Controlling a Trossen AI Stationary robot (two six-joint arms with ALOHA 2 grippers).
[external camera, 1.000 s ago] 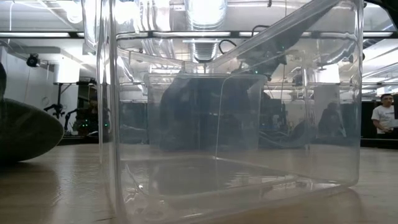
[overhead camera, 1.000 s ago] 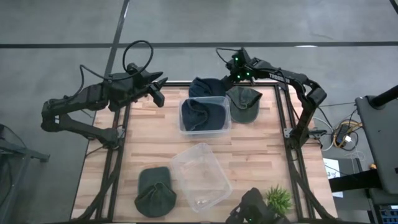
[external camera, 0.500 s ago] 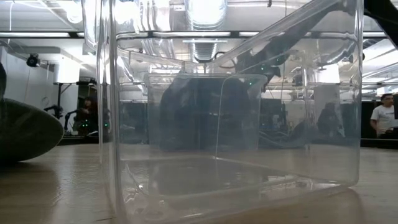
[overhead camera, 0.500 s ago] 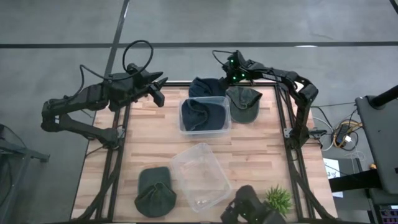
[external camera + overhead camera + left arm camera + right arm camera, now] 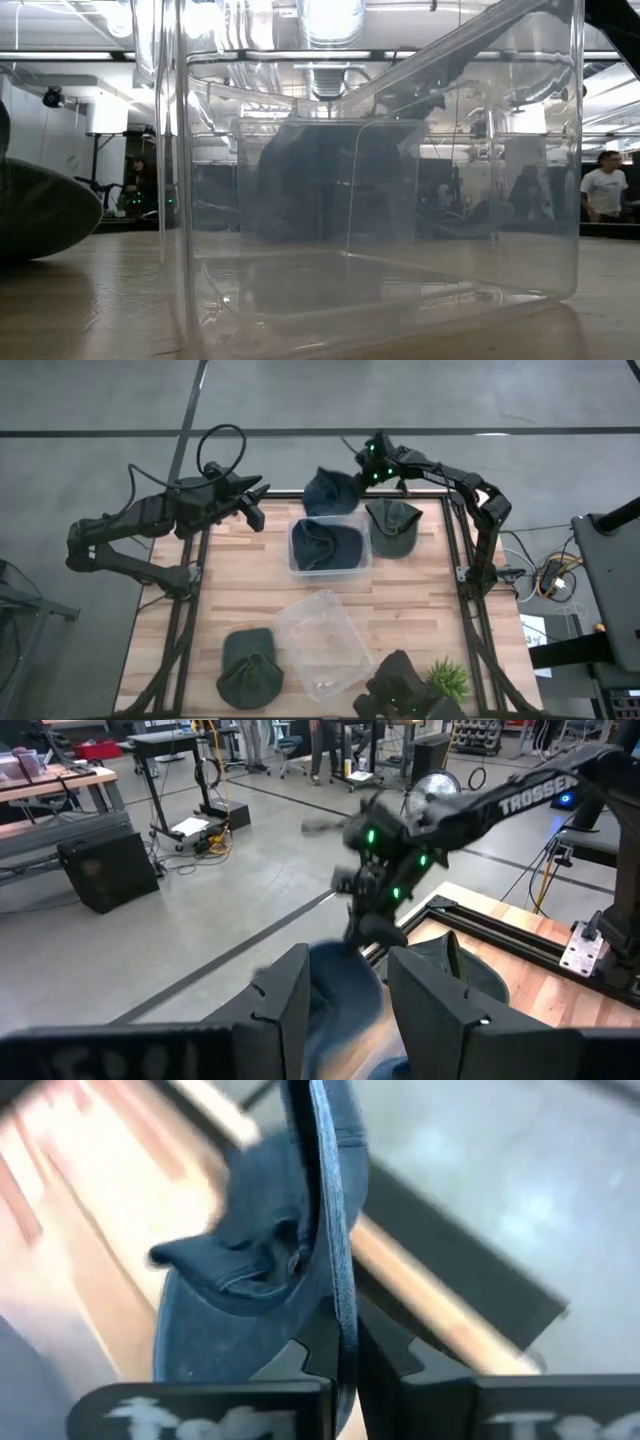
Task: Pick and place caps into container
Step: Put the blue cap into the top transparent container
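My right gripper [image 5: 366, 464] is shut on a dark navy cap [image 5: 328, 490] above the table's far edge, just behind a clear container [image 5: 330, 568] that holds another navy cap [image 5: 328, 542]. An olive cap [image 5: 392, 525] lies flat on the table to the right of that container. A second olive cap [image 5: 250, 666] lies near the front left, and it also shows in the low view [image 5: 40, 215]. My left gripper [image 5: 256, 500] is open and empty, waiting over the table's far left corner; it also shows in the left wrist view [image 5: 345, 1000]. My right gripper pinches the navy cap's brim [image 5: 335, 1280] between its two fingers, the brim standing edge-on in the gap. The fingers come from the table's right side. The cap's crown [image 5: 250, 1250] hangs beyond the fingers, lifted off the table.
A second clear container [image 5: 322, 642], empty, stands skewed at the table's front middle and fills the low view [image 5: 380, 200]. A small green plant [image 5: 448, 680] and a dark shape [image 5: 398, 686] sit at the near edge. Bare wood shows at the left.
My right gripper has gone toward the table's left and a little up. The navy cap, which lay flat behind the container, has come up off the table with it and tipped.
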